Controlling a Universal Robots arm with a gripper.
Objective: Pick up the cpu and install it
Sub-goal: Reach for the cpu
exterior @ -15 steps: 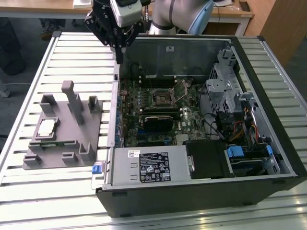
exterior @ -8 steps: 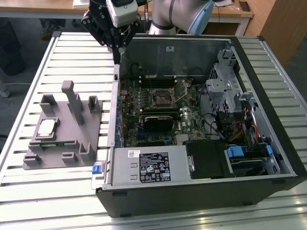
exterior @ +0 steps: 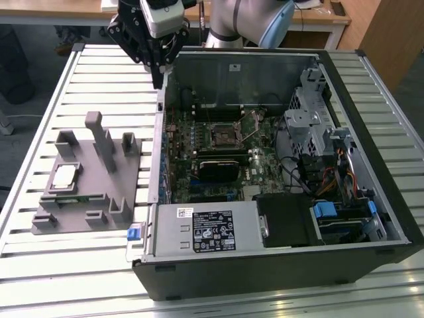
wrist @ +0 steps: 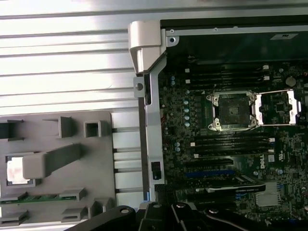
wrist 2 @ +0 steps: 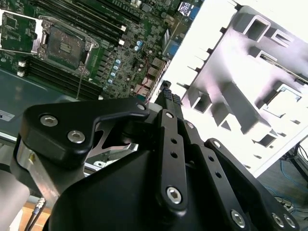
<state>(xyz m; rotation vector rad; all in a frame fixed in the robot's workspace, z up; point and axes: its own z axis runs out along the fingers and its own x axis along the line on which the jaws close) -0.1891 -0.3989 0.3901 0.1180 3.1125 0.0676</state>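
Over the rim of the computer case [exterior: 278, 271], the pincer [exterior: 159, 81] [wrist 2: 168, 96] hangs with its jaws clenched together, and nothing between them! Well apart from it, lower down and off toward the exterior view's left, the cpu [exterior: 64, 175] [wrist: 18, 169] lies flat in a pocket of the gray holder [exterior: 99, 192] [wrist: 96, 159]. On the pincer's other side, inside the case, the socket [exterior: 220, 136] [wrist: 232, 110] sits open, frame lifted.

cpu [wrist: 14, 172] partly behind fixture post [wrist: 50, 160]
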